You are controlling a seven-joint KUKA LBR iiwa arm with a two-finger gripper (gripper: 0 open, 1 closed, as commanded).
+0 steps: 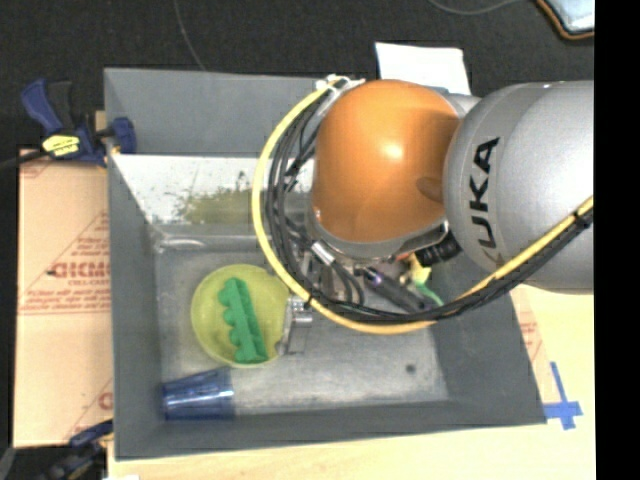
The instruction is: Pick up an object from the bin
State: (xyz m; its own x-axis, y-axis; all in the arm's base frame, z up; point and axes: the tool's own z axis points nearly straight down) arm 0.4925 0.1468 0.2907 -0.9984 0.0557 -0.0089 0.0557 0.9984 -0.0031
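Note:
A yellow-green round bowl (215, 303) lies on the bin floor, left of centre. On it rests a darker green toothed plastic piece (245, 320), lying across the bowl's middle. My gripper (292, 330) comes down from under the orange cover at the bowl's right rim, just beside the toothed piece. Nothing shows in its grasp. A blue plastic cup (198, 396) lies on its side in the bin's front left corner, well apart from the gripper.
The arm with its orange cover and looped cables hides the middle and right of the bin. A small green bit (428, 290) peeks out beneath the cables on the right. Bare grey floor shows along the front.

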